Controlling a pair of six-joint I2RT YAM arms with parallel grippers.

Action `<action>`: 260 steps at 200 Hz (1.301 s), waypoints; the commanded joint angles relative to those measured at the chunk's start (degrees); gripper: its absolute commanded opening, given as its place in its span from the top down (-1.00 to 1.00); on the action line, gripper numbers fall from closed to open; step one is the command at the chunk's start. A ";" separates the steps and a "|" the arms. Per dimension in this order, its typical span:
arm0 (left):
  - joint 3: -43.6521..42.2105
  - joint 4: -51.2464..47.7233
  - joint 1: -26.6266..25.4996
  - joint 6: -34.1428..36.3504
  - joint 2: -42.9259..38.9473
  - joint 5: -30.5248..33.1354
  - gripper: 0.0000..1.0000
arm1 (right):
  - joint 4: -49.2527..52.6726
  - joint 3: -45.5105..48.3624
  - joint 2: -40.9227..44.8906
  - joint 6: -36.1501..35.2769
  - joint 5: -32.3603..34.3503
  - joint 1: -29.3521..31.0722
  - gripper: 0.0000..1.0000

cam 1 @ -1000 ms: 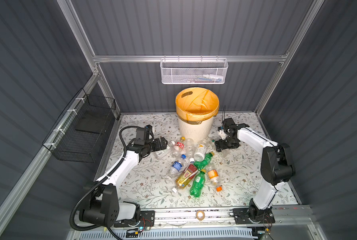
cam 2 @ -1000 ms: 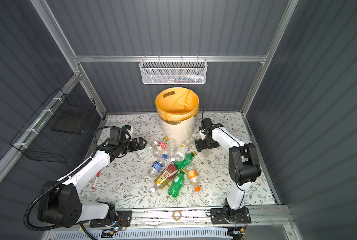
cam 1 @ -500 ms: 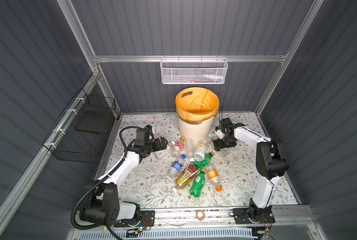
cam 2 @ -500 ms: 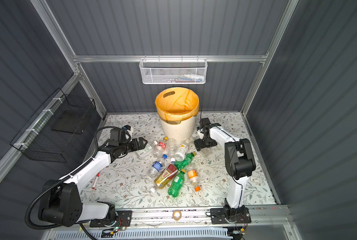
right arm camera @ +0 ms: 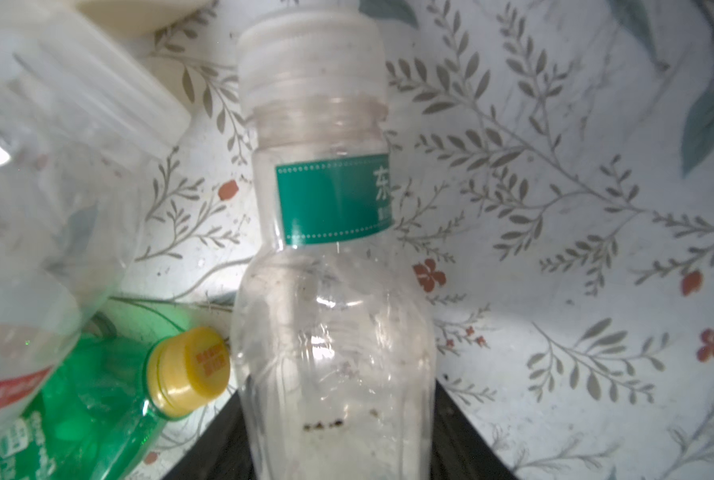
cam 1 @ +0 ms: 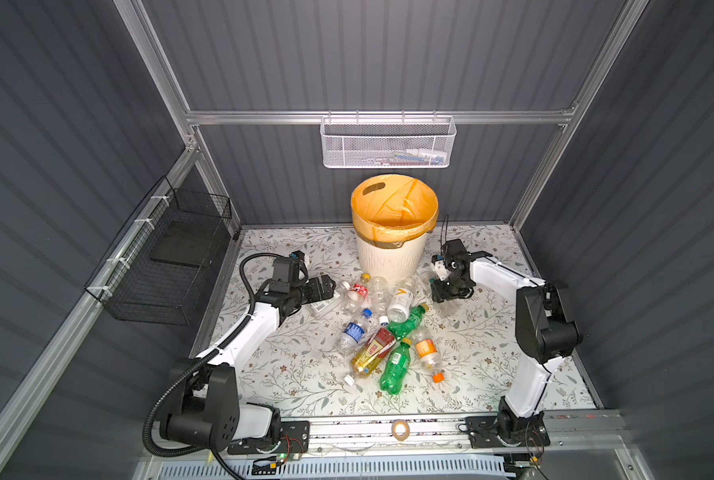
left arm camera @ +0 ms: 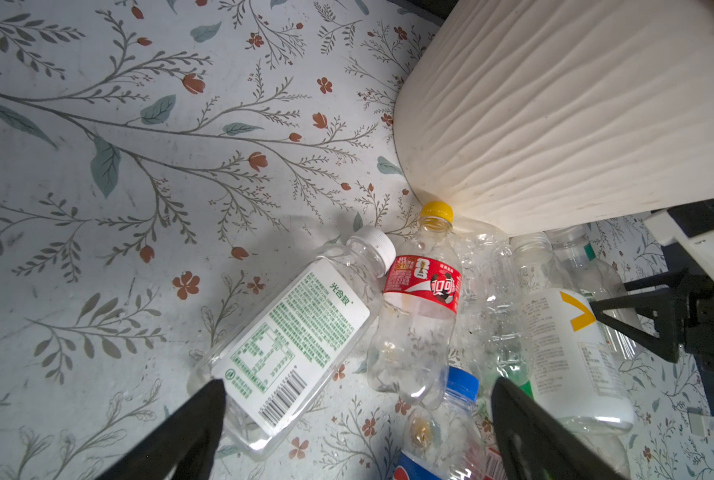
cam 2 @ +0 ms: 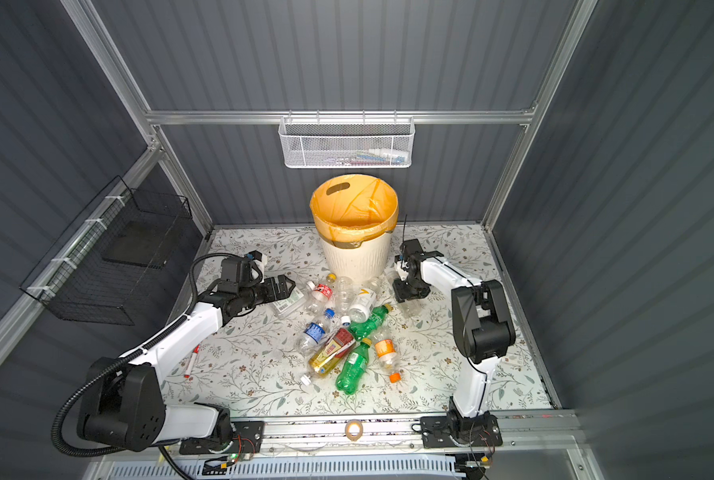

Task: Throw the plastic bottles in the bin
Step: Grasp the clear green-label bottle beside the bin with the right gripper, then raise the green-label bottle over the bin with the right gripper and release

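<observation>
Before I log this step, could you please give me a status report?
Left hand open by white-label bottle. Right hand shut on teal-label bottle, not yet lifted, beside bin. Green bottle crowds it.

- Ten plastic bottles (cam 1: 353, 332) could be counted on the tabletop (cam 1: 297, 365); their overlap left the full total unsure.
- Two were green bottles (cam 1: 393, 368).
- There was one amber bottle (cam 1: 370, 353) and one white bottle (cam 1: 401, 301).
- Six were clear bottles (cam 1: 378, 291), including one clear bottle with a teal label (right arm camera: 334, 199).
- One bin (cam 1: 388, 262) stood there.
- There was one white mesh basket (cam 1: 388, 145) and one black wire basket (cam 1: 168, 266).
- One roll of tape (cam 1: 399, 430) and one red marker (cam 2: 192, 361) were seen.
- There were two pincers: the left pincer (left arm camera: 357, 384) and the right pincer (right arm camera: 338, 415).
</observation>
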State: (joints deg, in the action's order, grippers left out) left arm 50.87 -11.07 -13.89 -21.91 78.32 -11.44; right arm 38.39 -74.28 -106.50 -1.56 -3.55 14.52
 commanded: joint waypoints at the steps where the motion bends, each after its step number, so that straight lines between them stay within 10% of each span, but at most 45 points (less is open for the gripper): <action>1: -0.65 0.81 0.09 -0.63 1.17 -0.78 -0.99 | -1.06 2.91 4.02 4.09 -1.93 -1.58 -0.06; 99: -2.55 1.18 0.09 -0.34 2.67 0.48 -0.99 | -13.95 32.40 31.66 25.83 -17.48 -22.09 -0.08; 155: -3.09 2.48 0.10 -0.08 5.12 0.39 -0.99 | -15.77 35.02 32.22 29.90 -21.65 -24.86 -0.08; 208: -4.61 4.05 0.09 -1.01 4.47 0.83 -0.99 | -2.29 -8.68 23.81 32.44 -21.31 -14.48 -0.15; 235: -3.99 3.37 -0.08 -0.33 4.57 1.16 -0.99 | 1.54 -46.25 8.82 41.54 -29.44 -9.33 -0.96; 260: -3.76 1.76 -0.35 0.35 2.96 2.64 -1.00 | 1.74 -57.15 4.68 44.49 -29.63 -10.17 -0.98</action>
State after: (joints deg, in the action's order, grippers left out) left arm 46.81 -7.70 -13.89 -22.68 83.15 -10.31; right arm 34.65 -126.02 -99.66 36.82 -29.71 5.69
